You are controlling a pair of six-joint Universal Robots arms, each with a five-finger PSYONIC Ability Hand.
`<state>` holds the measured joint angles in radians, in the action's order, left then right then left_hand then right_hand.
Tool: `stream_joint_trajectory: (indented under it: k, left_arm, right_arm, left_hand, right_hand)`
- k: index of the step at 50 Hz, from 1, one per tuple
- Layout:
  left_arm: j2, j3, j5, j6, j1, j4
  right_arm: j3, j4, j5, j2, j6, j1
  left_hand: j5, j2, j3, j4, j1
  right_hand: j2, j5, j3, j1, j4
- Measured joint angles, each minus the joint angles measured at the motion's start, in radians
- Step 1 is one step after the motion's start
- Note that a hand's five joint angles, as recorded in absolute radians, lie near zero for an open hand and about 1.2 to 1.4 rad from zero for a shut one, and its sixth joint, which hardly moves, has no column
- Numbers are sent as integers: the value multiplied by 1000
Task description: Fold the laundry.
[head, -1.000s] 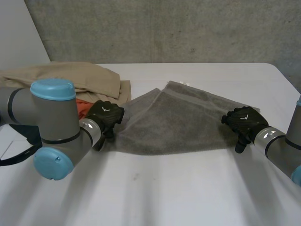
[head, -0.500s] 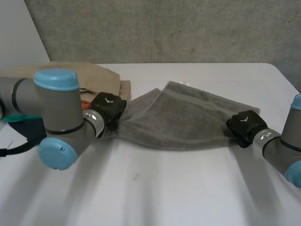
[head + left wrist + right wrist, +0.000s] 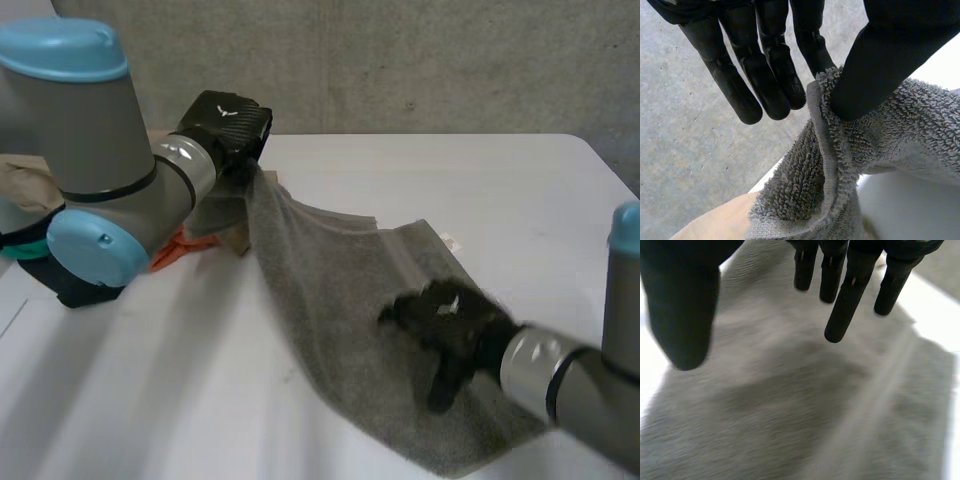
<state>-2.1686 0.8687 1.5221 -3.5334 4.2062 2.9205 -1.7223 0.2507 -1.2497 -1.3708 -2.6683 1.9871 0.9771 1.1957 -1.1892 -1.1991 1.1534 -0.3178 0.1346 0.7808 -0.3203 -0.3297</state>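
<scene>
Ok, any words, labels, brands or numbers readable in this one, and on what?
No readable words or numbers anywhere.
Left hand: white winged mark on its back, a sign without letters.
Right hand: pale mark on its back, too blurred to read.
White scrap at the grey towel's far edge: perhaps a tag, too small to read.

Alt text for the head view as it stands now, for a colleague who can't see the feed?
The left hand, high above the white table, pinches one corner of a grey towel, which slopes down from it to the table. The right hand, fingers open, is over the towel's lower end.
</scene>
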Motion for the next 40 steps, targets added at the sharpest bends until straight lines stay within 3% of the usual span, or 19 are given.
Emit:
stream_joint_trajectory:
  k: [8,14,20,23,26,29,36,40]
  left_arm:
    - [95,33,-65,14,-15,-71]
    - [214,110,-124,10,-36,-116]
    - [324,212,-158,-10,-57,-128]
    - [349,246,-166,-17,-60,-123]
    - [361,268,-170,-23,-58,-115]
    - [359,277,-170,-28,-48,-104]
    - [290,210,-154,-61,1,-64]
    - [225,95,-117,-74,27,-45]
  right_arm:
    - [263,-13,-80,110,-3,-50]
    - [550,-15,-90,320,-46,-8]
    - [890,-11,-87,626,-97,75]
    - [1006,-10,-92,737,-107,100]
    - [1109,-11,-110,831,-115,115]
    - [1202,-17,-169,894,-119,118]
    - [1348,-100,-372,856,-115,92]
    - [1333,-203,-423,740,-106,73]
  left_hand:
    - [0,0,0,0,0]
    - [0,0,0,0,0]
    - [0,0,0,0,0]
    - [0,0,0,0,0]
    - [0,0,0,0,0]
    - [-1,0,0,0,0]
    - [0,0,0,0,0]
    - [0,2,-3,0,0]
  right_hand:
    - [106,-85,0,99,108]
    - [106,-85,0,99,108]
    - [100,-82,-4,94,104]
    - [-133,131,-188,-131,-100]
    - [-592,580,155,-604,-556]
    - [-857,848,391,-822,-838]
    - [-864,855,408,-822,-866]
    - [-864,855,408,-822,-866]
